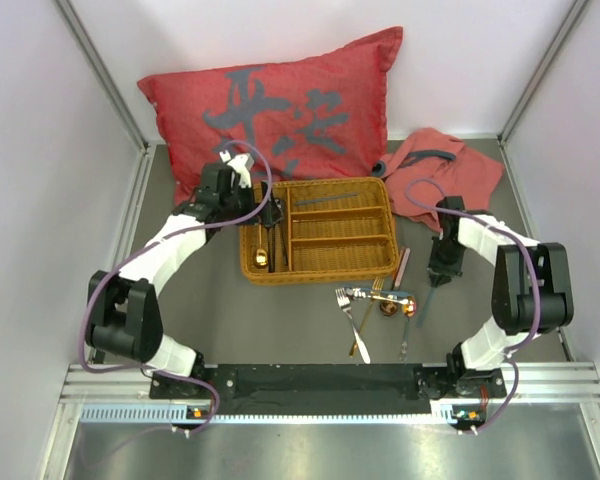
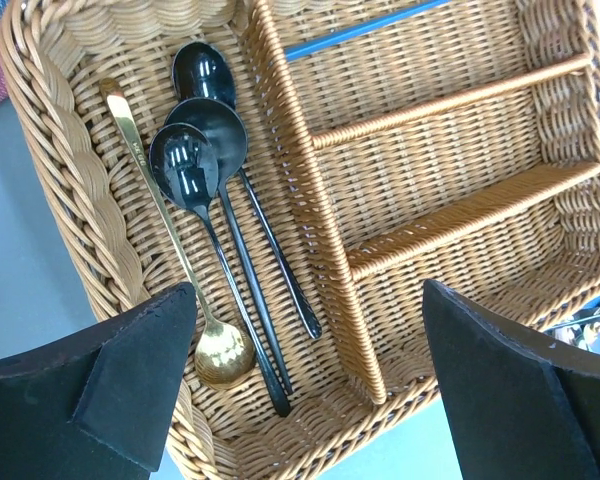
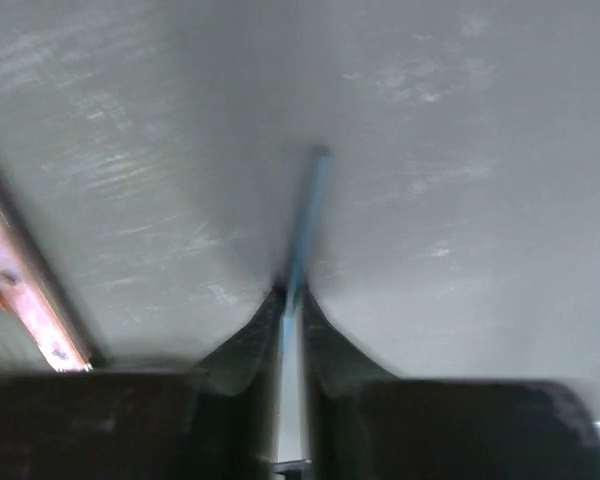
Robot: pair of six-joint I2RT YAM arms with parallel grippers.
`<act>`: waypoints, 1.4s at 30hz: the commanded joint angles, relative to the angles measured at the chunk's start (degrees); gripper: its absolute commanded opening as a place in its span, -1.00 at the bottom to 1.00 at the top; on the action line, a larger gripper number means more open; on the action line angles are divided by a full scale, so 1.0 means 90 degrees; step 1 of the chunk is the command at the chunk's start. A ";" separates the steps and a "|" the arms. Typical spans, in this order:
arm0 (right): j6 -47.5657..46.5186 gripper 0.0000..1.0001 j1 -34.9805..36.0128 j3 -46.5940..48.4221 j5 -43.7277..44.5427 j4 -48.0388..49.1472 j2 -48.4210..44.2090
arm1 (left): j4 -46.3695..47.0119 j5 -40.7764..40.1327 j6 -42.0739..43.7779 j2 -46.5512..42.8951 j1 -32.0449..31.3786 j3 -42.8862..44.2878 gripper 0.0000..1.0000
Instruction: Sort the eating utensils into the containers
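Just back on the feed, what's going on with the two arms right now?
The left gripper hangs open over the long compartment of the wicker tray, where three black spoons and a gold spoon lie. The right gripper is closed on a slim blue utensil down at the table, right of the tray. A cluster of forks and spoons waits unsorted in front of the tray.

looking like a robotics lab: two arms (image 1: 170,245) are sitting bolted to an aluminium rail (image 1: 110,382), white panels (image 1: 40,150) and metal posts (image 1: 105,75) boxing in the table (image 1: 280,320).
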 commanded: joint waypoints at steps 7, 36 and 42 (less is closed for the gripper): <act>-0.0206 -1.00 -0.0143 -0.0110 -0.0612 0.0628 -0.0194 | 0.0829 0.0973 -0.0414 -0.0556 0.0026 -0.0223 0.96; 0.0877 -1.00 0.1497 0.2606 -0.2291 0.0392 -0.1993 | 0.2911 0.2489 -0.1888 0.1093 -0.2443 0.0870 0.80; 0.0966 -1.00 0.1507 0.2635 -0.2467 0.0520 -0.1983 | 0.3536 0.2597 -0.2347 0.1504 -0.2766 0.0958 0.67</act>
